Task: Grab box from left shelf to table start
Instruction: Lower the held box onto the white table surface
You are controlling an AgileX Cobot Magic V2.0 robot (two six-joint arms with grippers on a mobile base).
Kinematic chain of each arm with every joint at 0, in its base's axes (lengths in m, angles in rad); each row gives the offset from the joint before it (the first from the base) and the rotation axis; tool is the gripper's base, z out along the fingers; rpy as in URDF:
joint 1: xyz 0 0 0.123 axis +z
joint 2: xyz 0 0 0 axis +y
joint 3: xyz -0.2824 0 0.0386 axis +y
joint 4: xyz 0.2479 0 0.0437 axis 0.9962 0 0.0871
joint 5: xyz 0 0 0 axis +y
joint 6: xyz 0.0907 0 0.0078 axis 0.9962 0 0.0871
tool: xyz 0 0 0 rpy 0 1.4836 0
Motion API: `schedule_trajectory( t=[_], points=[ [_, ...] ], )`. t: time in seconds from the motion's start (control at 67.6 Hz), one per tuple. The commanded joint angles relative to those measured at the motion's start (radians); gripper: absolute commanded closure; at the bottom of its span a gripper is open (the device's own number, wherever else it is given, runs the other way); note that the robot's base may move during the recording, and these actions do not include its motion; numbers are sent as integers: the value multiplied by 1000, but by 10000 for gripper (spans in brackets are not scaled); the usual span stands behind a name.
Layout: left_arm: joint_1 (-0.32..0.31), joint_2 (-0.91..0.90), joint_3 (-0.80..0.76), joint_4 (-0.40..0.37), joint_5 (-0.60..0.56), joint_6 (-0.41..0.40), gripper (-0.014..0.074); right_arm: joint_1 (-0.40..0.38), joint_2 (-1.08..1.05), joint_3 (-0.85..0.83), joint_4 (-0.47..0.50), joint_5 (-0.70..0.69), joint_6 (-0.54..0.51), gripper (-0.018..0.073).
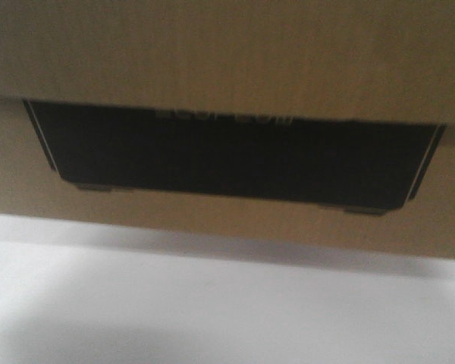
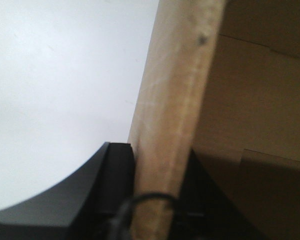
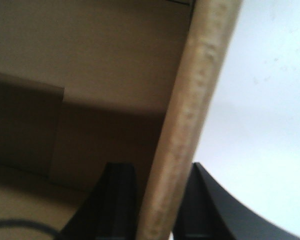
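Cardboard box [image 1: 227, 61], black printed panel [image 1: 227, 155], above white table [image 1: 212, 303]; left gripper [image 2: 160, 200] and right gripper [image 3: 157, 200] each clamped on a box flap edge.

box [image 1: 227, 61] above table [image 1: 227, 311], its lower edge just over the surface | left gripper [image 2: 157, 200] straddles one box wall | right gripper [image 3: 157, 200] straddles another box wall

We see the box [image 1: 227, 53] filling the upper part of the view, its brown cardboard face close to us. A wide black panel [image 1: 227, 155] runs across it, with blurred pale lettering [image 1: 224, 116] at its top edge. Below lies the white table [image 1: 227, 318], shadowed under the box.
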Motion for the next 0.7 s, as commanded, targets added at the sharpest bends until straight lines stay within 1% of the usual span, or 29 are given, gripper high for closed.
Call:
schedule_trajectory(
  t=[0.0,0.133,0.251,0.37,0.458,0.592,0.651,0.68],
  points=[
    [48,19,-38,-268,-122,182,689,34,29,-40,80,-127,-35,503],
    [101,105,-38,-275,-109,192,689,50,107,-40,56,-156,-35,503],
    [122,167,-38,-280,-104,192,689,50,169,-40,56,-172,-35,503],
    [122,216,-38,-282,-91,217,689,50,216,-40,56,-170,-35,502],
    [122,250,-38,-284,-69,217,689,50,234,-40,56,-165,-35,500],
    [122,281,-38,-321,-54,230,689,50,237,-40,56,-163,-35,498],
    [122,289,-38,-345,-52,268,687,50,235,-40,56,-163,-35,468],
    [122,291,-38,-352,-52,283,674,50,234,-40,56,-163,-35,428]
  ],
)
